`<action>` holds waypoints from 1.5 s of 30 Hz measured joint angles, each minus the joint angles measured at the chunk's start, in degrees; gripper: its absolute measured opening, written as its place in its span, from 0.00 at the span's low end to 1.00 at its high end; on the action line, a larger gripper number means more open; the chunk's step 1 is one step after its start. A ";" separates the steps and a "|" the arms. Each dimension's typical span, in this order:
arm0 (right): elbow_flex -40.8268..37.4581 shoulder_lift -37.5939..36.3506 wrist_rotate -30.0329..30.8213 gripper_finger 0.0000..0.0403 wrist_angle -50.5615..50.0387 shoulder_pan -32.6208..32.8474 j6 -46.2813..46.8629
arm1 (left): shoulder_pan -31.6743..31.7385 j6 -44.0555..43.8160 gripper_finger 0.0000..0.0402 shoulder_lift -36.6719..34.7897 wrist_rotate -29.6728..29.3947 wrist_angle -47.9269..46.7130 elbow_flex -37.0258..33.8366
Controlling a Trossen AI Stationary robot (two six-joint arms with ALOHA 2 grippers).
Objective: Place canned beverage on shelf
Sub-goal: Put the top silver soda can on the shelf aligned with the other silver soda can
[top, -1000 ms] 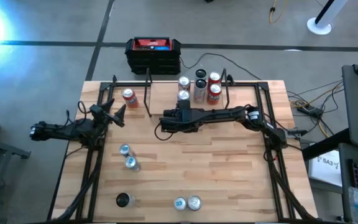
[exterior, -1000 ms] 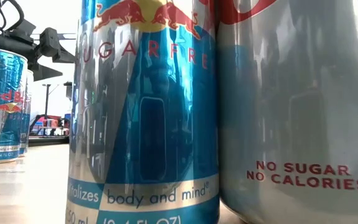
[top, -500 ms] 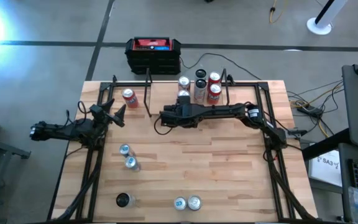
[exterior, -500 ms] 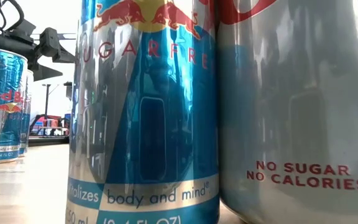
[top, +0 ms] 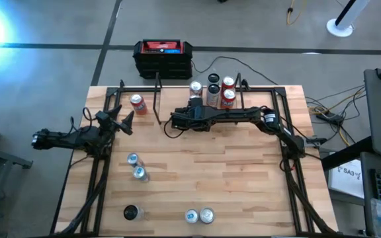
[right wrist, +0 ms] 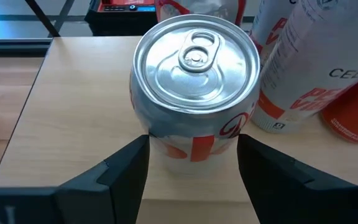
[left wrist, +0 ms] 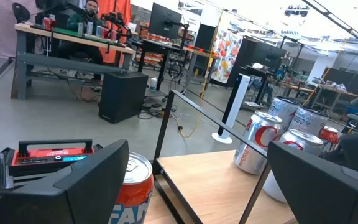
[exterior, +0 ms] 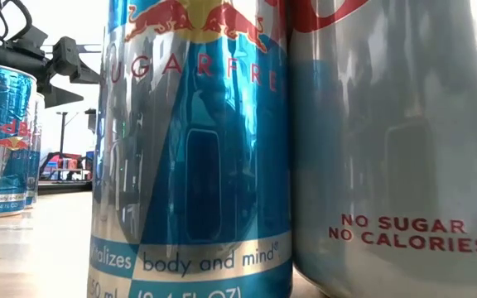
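the left gripper [top: 123,121] hangs at the table's left side, fingers spread wide and holding nothing, near a red can [top: 137,103] that stands just beside a black post of the shelf [top: 159,99]. in the left wrist view that can [left wrist: 131,186] sits close between the 2 dark fingers' tips, and the black box with the red top [left wrist: 45,156] shows on the floor beyond.

toward the middle, the right gripper [top: 192,114] is at the front edge of the shelf's light wood board. 1 second ago it sat a little farther out over the open table; since then it has crept toward the shelf, carrying a silver and red can [right wrist: 194,93] with it. the right wrist view shows the fingers [right wrist: 118,174] closed narrowly against both sides of that can, which stands upright, its base looking set on or just over the board (contact underneath cannot be made out). so the placing step looks nearly done, with only the release left.

right of that can, 4 more cans [top: 220,90] are clustered on the board, the nearest [right wrist: 309,68] just beside the held one, so a clean opening and a straight retreat would matter.

in the low view, 2 big cans [exterior: 190,149] fill the frame.
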 joint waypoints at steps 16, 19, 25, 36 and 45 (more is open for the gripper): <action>-0.07 0.00 -0.02 0.56 2.51 -2.44 -3.91 | 0.01 -0.01 0.92 0.00 0.00 0.00 0.00; -0.07 0.00 -0.04 0.56 2.54 -2.78 -3.94 | 0.01 -0.01 0.92 0.00 0.00 0.00 0.00; -0.07 0.00 -0.02 0.56 2.58 -3.25 -4.08 | 0.00 -0.01 0.92 0.01 0.00 0.00 0.00; -0.07 0.00 0.00 0.56 2.74 -4.29 -4.11 | 0.00 0.00 0.92 0.00 0.00 0.00 0.00; -0.07 0.00 0.02 0.56 3.88 -4.73 -4.77 | 0.00 0.00 0.92 0.02 0.00 0.00 0.00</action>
